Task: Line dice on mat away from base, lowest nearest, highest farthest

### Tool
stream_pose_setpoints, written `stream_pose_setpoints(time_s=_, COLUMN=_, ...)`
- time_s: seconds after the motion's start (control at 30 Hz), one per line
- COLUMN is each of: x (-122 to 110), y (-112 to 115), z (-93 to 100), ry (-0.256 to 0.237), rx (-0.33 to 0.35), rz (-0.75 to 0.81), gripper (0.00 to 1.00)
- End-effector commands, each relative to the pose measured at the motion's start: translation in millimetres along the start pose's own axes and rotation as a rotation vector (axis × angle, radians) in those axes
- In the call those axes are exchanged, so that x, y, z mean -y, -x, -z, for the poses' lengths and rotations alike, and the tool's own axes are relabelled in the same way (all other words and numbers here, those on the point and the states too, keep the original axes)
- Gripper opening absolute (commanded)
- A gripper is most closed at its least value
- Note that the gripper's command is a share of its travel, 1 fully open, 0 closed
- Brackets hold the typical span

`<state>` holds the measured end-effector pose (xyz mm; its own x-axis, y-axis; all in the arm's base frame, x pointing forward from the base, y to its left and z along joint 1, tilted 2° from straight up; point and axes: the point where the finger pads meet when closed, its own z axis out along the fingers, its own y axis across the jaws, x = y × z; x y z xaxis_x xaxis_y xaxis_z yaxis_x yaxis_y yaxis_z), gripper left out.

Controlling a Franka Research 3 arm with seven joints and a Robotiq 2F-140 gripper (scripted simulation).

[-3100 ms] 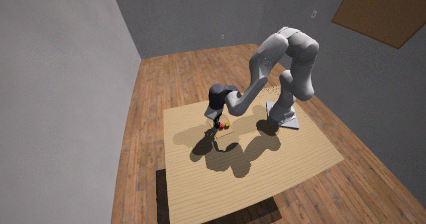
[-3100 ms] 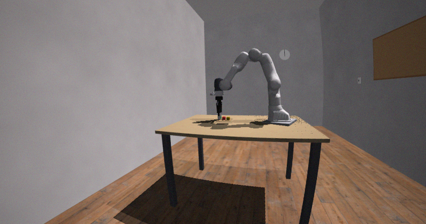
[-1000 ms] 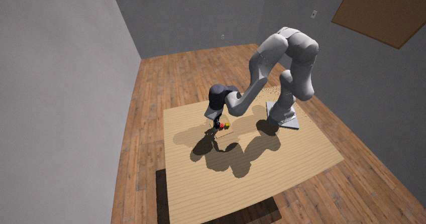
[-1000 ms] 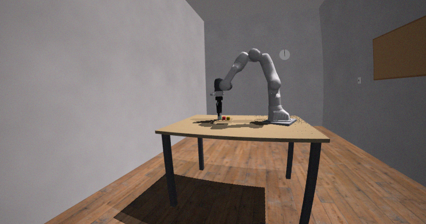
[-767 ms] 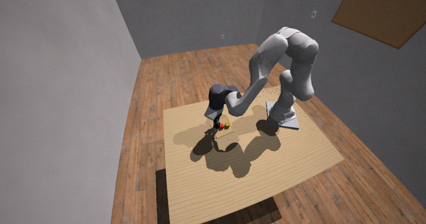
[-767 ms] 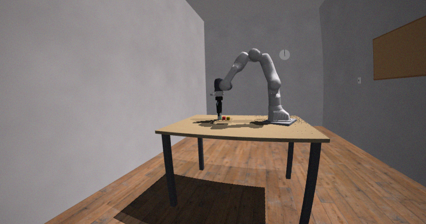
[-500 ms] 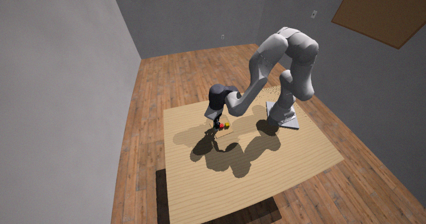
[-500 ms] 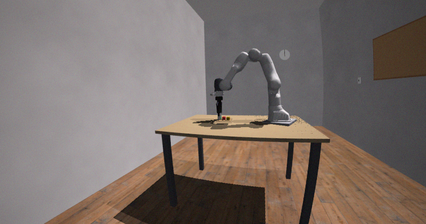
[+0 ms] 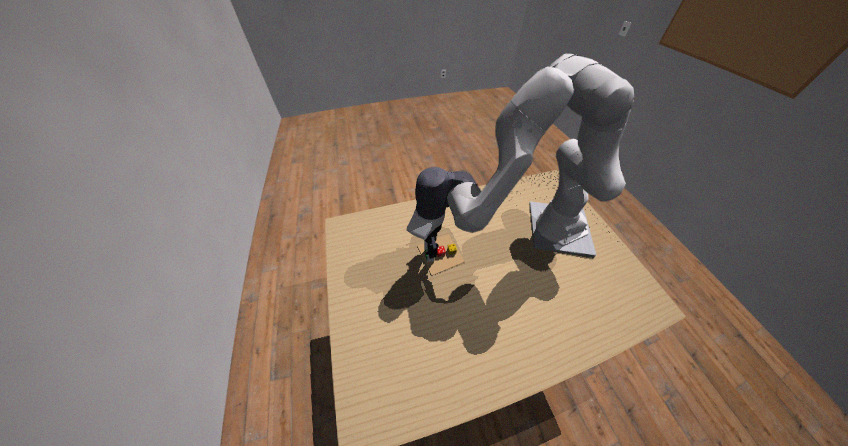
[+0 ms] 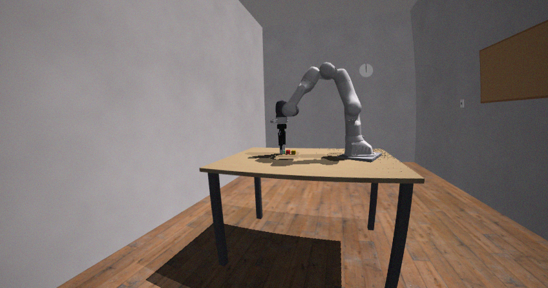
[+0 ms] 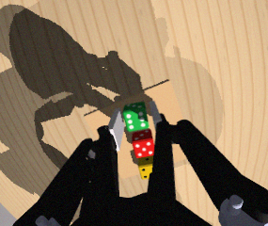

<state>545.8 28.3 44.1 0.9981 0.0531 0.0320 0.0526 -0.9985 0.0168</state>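
Three dice stand in a row on the small tan mat (image 11: pixel 148 100). In the wrist view the green die (image 11: pixel 135 117) is farthest from the arm's base, the red die (image 11: pixel 143 146) is in the middle and the yellow die (image 11: pixel 147 169) is nearest. The red die (image 9: pixel 440 250) and the yellow die (image 9: pixel 452 247) also show in the top view. My gripper (image 11: pixel 136 113) points straight down over the green die. Its fingertips stand on either side of the die with small gaps, so it is open. The green die rests on the mat.
The robot's base (image 9: pixel 562 233) stands on the table's far right side. The mat (image 9: pixel 445 258) lies left of the base, well in from the table's left edge. The arm casts dark shadows over the table top.
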Motion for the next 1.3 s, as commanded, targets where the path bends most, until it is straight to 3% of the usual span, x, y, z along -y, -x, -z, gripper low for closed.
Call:
stream_pose_setpoints(time_s=0.0, x=1.7, y=0.5, z=-1.1, ry=-0.002, rx=0.001, rz=-0.004, gripper=0.28)
stream_pose_setpoints(time_s=0.47, x=1.7, y=0.5, z=5.9, ry=-0.002, rx=0.001, rz=-0.004, gripper=0.28)
stream_pose_setpoints(time_s=0.9, x=1.6, y=0.5, z=67.8, ry=-0.002, rx=0.001, rz=-0.004, gripper=0.28)
stream_pose_setpoints(time_s=1.27, x=1.5, y=0.5, z=88.8, ry=-0.002, rx=0.001, rz=-0.004, gripper=0.28)
